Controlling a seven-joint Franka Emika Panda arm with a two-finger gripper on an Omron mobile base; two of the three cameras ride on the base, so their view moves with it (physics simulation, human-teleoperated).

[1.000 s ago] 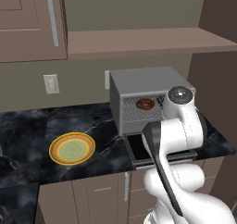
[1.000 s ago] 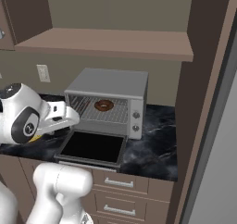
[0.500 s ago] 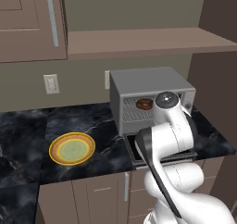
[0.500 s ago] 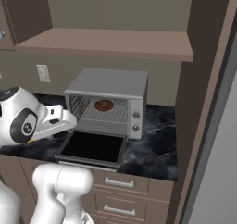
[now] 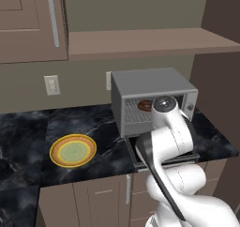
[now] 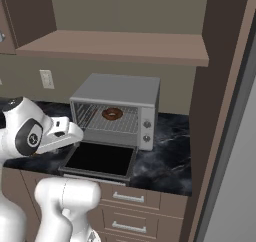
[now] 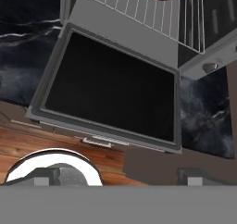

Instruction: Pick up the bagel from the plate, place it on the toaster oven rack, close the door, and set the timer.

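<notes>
The grey toaster oven (image 6: 118,92) stands on the black counter with its dark glass door (image 6: 99,159) folded down flat. On the silver wire rack (image 6: 120,123) inside lies the brown bagel (image 6: 112,114), which is also seen in the cavity as the bagel (image 5: 145,105). My gripper (image 7: 120,176) hangs above and in front of the door (image 7: 111,86), its fingers wide apart and holding nothing. Its white hand (image 6: 67,131) sits left of the door's front corner. At the counter's left, the yellow-rimmed plate (image 5: 72,151) holds nothing.
Small knobs (image 6: 147,131) line the oven's right control strip. A wooden shelf (image 6: 120,46) hangs over the oven, and a dark tall panel (image 6: 210,136) closes the right side. Drawers (image 6: 127,198) run below the counter edge. A wall outlet (image 5: 51,85) sits behind the plate.
My arm has drawn back from the oven mouth and sunk a little toward the counter's front edge. The bagel stays on the rack and the door stays down.
</notes>
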